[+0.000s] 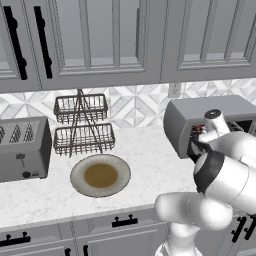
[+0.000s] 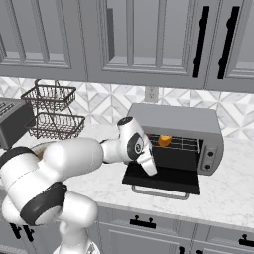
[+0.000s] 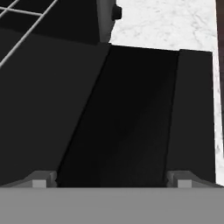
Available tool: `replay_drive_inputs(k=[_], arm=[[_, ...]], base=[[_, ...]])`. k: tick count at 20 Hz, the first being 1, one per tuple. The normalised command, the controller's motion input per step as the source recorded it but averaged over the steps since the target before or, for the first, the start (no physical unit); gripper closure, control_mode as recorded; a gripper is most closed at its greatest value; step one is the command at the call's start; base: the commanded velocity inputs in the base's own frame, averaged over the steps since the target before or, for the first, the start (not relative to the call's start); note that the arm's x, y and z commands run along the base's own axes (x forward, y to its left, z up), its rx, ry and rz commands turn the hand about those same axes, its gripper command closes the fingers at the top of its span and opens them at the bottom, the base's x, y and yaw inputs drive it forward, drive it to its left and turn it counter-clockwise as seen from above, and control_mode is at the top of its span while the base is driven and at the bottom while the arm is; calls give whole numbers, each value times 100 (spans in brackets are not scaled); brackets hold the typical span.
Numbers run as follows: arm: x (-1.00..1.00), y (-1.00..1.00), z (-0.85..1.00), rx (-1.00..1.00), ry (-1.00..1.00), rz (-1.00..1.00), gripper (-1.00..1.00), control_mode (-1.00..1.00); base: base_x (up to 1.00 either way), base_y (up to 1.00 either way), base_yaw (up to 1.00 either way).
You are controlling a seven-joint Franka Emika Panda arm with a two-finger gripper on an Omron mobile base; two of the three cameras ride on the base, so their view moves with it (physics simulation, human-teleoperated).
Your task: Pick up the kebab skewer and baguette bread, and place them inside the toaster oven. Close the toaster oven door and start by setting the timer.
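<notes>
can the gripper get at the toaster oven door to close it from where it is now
Probably yes. The gripper hangs open right above the toaster oven door, which lies folded down flat. Nothing sits on the door, and the baguette bread is already back on the rack.

An empty plate (image 1: pixel 100 175) sits between toaster (image 1: pixel 24 148) and toaster oven (image 1: pixel 210 117).

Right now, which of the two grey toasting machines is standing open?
The toaster oven on the right: its door lies flat. The slot toaster has no door.
</notes>
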Motion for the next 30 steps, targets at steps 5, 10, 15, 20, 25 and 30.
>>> replay_drive_inputs(k=[5, 10, 15, 20, 25, 30], arm=[[-97, 0, 3, 0, 0, 12, -100, -100], [-100, 0, 14, 0, 0, 18, -100, -100], [-99, -5, 14, 0, 4, 25, -100, -100], [-61, -4, -2, 0, 13, 43, -100, -100], [1, 0, -3, 0, 11, 59, -100, -100], [46, -6, 0, 2, 3, 52, -100, -100]], base=[[0, 0, 0], [0, 0, 0], [0, 0, 0], [0, 0, 0], [0, 0, 0], [0, 0, 0]])
